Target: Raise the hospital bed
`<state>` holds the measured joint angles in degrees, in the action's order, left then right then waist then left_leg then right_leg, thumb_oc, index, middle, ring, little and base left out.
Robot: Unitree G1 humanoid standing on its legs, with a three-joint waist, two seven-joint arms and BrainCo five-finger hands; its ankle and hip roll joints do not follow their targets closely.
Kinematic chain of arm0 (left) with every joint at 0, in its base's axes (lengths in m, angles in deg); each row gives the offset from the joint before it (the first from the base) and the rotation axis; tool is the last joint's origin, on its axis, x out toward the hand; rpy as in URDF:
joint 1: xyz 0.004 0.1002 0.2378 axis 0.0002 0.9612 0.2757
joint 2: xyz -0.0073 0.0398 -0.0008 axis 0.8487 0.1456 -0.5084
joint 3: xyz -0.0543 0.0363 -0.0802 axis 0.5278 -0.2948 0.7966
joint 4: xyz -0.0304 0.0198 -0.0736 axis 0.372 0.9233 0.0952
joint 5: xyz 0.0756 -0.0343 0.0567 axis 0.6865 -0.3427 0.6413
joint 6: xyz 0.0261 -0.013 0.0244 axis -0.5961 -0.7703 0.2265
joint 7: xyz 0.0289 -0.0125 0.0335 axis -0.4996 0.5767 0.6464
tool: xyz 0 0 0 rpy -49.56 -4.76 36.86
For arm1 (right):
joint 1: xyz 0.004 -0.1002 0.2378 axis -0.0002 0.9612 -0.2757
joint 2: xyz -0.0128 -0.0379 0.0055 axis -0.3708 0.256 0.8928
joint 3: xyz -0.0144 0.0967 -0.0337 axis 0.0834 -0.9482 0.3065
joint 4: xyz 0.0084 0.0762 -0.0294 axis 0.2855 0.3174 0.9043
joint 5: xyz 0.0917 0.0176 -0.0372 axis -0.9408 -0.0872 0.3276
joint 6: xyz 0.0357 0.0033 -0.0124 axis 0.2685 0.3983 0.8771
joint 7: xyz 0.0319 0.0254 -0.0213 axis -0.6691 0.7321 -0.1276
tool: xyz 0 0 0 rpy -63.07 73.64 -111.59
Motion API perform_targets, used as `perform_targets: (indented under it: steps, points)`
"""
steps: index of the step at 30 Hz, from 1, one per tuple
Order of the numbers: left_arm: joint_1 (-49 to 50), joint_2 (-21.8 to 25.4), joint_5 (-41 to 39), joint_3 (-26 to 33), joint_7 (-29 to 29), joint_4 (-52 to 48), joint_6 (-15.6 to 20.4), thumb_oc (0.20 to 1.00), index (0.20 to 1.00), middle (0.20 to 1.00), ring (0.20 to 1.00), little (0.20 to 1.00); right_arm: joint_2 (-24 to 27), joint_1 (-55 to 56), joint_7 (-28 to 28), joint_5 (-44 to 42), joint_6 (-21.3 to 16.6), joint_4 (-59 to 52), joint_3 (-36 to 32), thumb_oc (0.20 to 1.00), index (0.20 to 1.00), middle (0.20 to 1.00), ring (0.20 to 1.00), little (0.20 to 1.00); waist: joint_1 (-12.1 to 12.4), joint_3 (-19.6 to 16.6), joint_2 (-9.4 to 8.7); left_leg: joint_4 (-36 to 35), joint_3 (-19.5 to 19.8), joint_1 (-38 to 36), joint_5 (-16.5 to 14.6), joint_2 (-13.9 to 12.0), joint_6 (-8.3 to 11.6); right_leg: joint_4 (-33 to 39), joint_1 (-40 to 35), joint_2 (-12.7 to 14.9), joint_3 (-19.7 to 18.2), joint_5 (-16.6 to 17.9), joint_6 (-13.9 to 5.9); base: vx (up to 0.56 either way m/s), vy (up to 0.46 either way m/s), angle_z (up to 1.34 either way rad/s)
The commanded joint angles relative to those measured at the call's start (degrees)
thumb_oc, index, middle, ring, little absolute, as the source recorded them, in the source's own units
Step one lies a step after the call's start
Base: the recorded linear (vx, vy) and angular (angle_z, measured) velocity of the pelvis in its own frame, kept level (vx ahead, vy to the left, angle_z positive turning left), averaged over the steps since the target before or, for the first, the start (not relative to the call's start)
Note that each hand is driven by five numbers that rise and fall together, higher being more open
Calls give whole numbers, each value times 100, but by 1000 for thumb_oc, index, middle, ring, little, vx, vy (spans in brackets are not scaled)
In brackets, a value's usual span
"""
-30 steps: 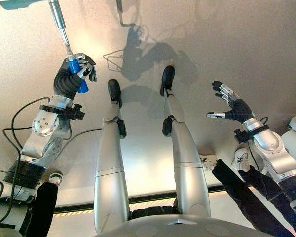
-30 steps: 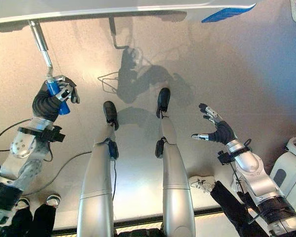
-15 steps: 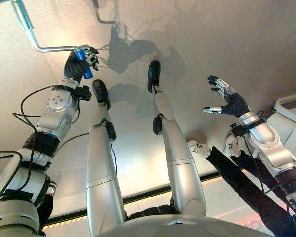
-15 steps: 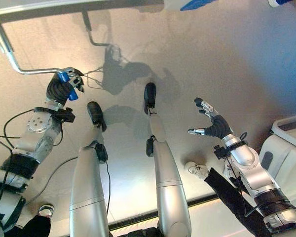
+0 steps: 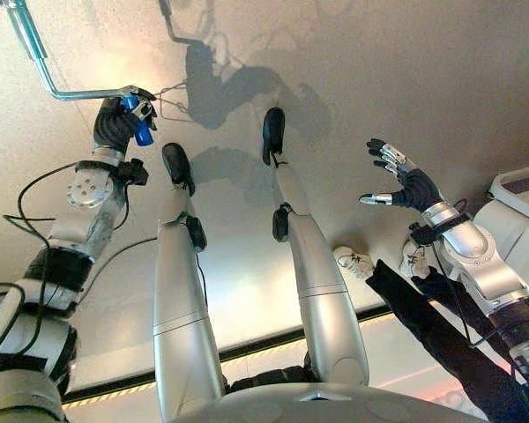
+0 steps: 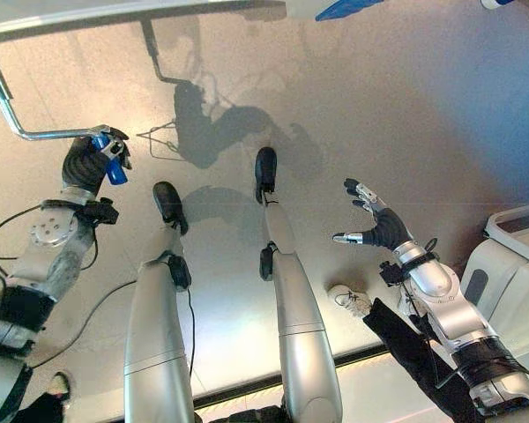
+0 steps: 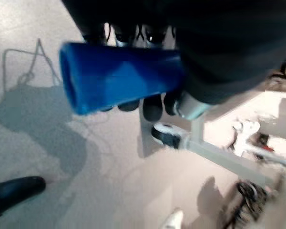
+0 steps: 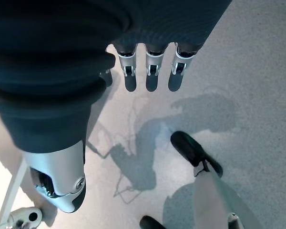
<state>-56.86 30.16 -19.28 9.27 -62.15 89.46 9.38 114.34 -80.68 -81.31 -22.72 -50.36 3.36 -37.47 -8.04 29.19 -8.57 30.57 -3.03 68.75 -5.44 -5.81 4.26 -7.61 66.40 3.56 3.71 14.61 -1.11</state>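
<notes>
**Crank handle in the left hand, far left of the floor**

Left eye view: left hand curled tight round the blue grip at the end of a bent metal crank, far left, low over the floor. Crank shaft running up and left toward the bed frame at the top edge. Right hand lifted over bare floor on the right, fingers spread, holding nothing. A person's shoes near, right of centre.

Right eye view: same layout; blue grip clamped, white equipment at the near right edge.

Left wrist view: blue grip across the palm, dark fingertips wrapped beneath.

Right wrist view: fingers straight and apart over floor.

Likely rigid steel, stiff to turn, with the sleeve possibly rotating; best held mid-sleeve, fully wrapped.
</notes>
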Motion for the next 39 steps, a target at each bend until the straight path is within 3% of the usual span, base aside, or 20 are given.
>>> perform_targets:
  steps: [1, 6, 16, 28, 39]
  points:
    - [637, 232, -106, 700, -16, -640, 342, 200, 200, 200, 200, 200, 138, 396, -32, -104, -121, -232, -220, 1000, 1000, 1000, 1000, 1000, 287, 60, 192, -932, 43, -605, 299, 359, -387, -755, -382, 191, 296, -843, -608, 0, 0, 0]
    - [1392, 402, -235, 1027, -211, -1539, 398, 200, 200, 200, 200, 200, 190, 566, -74, -46, -134, -336, -331, 1000, 1000, 1000, 1000, 1000, 369, 60, 262, -975, 69, -607, 328, 388, -395, -755, -381, 206, 310, -843, -608, 0, 0, 0]
    - [2167, 548, -318, 1375, -340, -2156, 439, 200, 200, 200, 200, 200, 211, 790, -132, 31, -167, -394, -403, 1000, 1000, 1000, 1000, 1000, 442, 60, 314, -996, 86, -637, 347, 401, -395, -804, -400, 240, 343, -854, -617, 0, 0, 0]
    - [2910, 477, -296, 1773, -412, -1996, 394, 200, 200, 200, 200, 200, 179, 994, -177, 55, -201, -394, -495, 1000, 1000, 1000, 1000, 1000, 535, 60, 405, -1007, 77, -693, 357, 414, -403, -851, -425, 268, 349, -885, -604, 0, 1, 0]
    - [2904, 374, -321, 1995, -313, -1432, 359, 200, 200, 200, 200, 200, 197, 1021, -190, 20, -202, -402, -588, 1000, 1000, 1000, 1000, 1000, 535, 60, 424, -1007, 77, -675, 374, 396, -395, -839, -417, 281, 348, -880, -606, 0, 0, 0]
